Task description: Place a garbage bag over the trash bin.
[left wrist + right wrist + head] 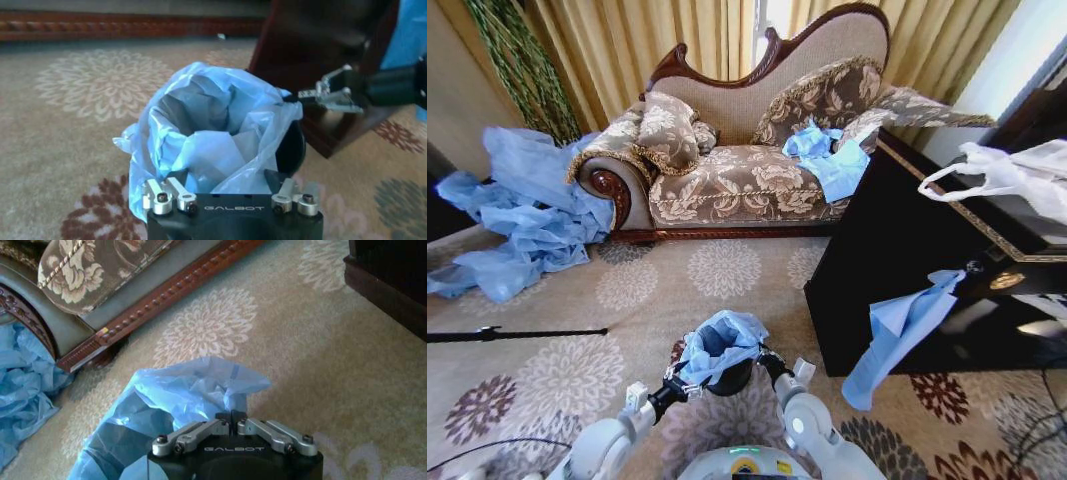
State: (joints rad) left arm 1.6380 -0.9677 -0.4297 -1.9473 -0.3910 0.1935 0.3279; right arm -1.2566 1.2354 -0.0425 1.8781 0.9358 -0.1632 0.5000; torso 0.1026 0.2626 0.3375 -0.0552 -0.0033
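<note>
From my seat I see a carved wooden sofa [757, 150] with floral upholstery at the back of the room, cushions [667, 130] piled at its left end. A crumpled piece of blue plastic [827, 155] lies on its seat near the right end. To the left of the sofa, a big heap of blue plastic sheeting [522, 210] spreads over the floor. On my right stands a dark cabinet [897, 270]; a white plastic bag with loop handles [1012, 175] rests on its top, and another blue plastic sheet [897, 335] hangs down its front. A floral carpet [707, 275] covers the floor, with a thin black rod [517, 333] lying across it at left. Beige curtains [647, 40] hang behind.
</note>
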